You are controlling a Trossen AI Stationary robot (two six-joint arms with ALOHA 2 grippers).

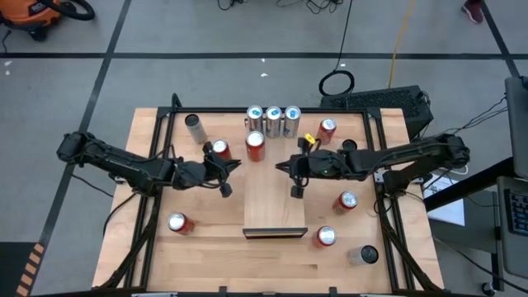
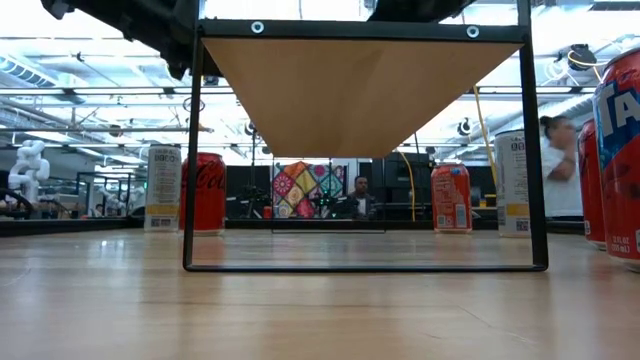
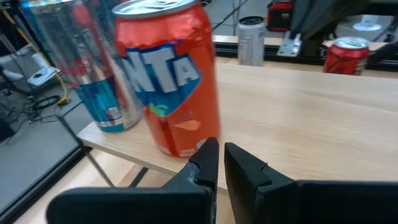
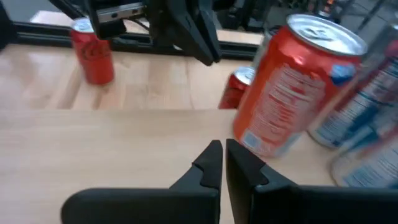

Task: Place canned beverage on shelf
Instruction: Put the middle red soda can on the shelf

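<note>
High view: both grippers, left (image 1: pixel 224 176) and right (image 1: pixel 294 178), pinched shut and empty, flank the shelf (image 1: pixel 275 206) mid-frame; the orange can (image 1: pixel 255 145) stands at its upper edge. Next pick probably needs opened fingers.

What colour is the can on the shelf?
The can is orange-red with white letters, standing on the shelf; left wrist view shows it best.

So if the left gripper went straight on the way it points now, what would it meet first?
Most likely the orange Fanta can standing on the shelf. The left gripper, shut and empty, points just past the can's base, so it might only clip its side; depth is hard to judge here.
</note>
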